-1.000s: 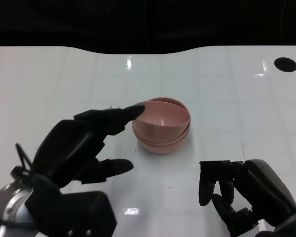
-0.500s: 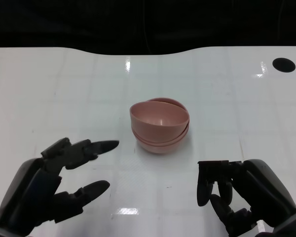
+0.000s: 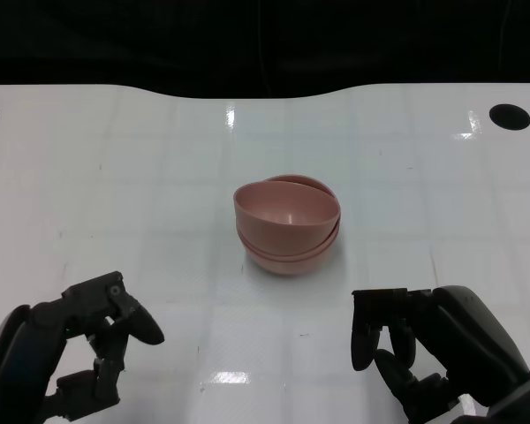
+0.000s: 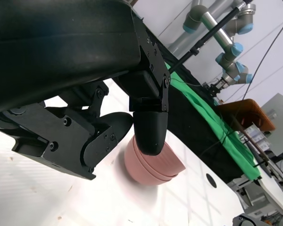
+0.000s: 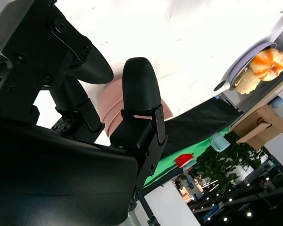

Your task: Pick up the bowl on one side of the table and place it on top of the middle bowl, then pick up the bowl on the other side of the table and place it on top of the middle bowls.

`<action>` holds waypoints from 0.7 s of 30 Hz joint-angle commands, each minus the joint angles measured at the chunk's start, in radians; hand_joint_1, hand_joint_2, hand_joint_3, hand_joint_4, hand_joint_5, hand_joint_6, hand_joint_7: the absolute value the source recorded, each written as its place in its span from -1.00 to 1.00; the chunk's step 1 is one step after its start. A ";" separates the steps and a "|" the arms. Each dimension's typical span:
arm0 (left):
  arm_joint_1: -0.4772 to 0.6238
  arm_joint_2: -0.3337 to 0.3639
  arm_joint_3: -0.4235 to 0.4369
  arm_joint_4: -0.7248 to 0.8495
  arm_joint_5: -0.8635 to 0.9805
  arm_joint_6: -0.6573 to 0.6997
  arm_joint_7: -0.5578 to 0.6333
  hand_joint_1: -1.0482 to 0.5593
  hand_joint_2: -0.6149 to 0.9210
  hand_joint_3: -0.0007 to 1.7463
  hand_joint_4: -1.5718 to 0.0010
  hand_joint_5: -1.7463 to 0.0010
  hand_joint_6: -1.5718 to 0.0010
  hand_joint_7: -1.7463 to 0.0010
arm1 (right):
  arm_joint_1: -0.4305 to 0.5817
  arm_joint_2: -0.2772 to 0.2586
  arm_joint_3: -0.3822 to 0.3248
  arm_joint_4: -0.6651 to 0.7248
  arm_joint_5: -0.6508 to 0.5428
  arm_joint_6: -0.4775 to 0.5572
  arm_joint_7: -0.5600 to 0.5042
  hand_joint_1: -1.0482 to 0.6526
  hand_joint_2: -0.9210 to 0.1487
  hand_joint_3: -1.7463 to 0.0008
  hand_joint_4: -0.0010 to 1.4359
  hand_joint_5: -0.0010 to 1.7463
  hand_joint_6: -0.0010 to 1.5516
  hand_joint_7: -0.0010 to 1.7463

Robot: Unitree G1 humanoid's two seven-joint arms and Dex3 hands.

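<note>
At mid-table, three pink bowls sit nested, top one empty; each robot hand curled, holding nothing.

- The black many-fingered left hand fills most of the frame, fingers curled and holding nothing.
- Beyond one rounded fingertip sits a stack of pink plastic bowls, nested, on the glossy white table.
- A green cloth lies behind, with grey-and-blue robot arms farther off.

pink bowls | stacked, top tilted | table centre
</note>
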 commanded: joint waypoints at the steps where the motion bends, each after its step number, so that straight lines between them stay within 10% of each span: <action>1: -0.015 0.005 0.010 0.034 -0.031 0.015 -0.021 0.16 0.37 0.55 -0.18 -0.92 -0.03 -0.74 | -0.008 -0.019 -0.012 0.015 -0.003 -0.034 -0.019 0.15 0.48 -0.89 0.36 1.00 0.09 0.77; 21: -0.054 -0.045 -0.065 -0.013 -0.115 0.232 -0.108 0.18 0.35 0.53 -0.15 -0.99 -0.05 -0.80 | -0.041 -0.046 -0.046 0.060 0.059 -0.079 0.010 0.16 0.58 -0.98 0.35 1.00 0.09 0.75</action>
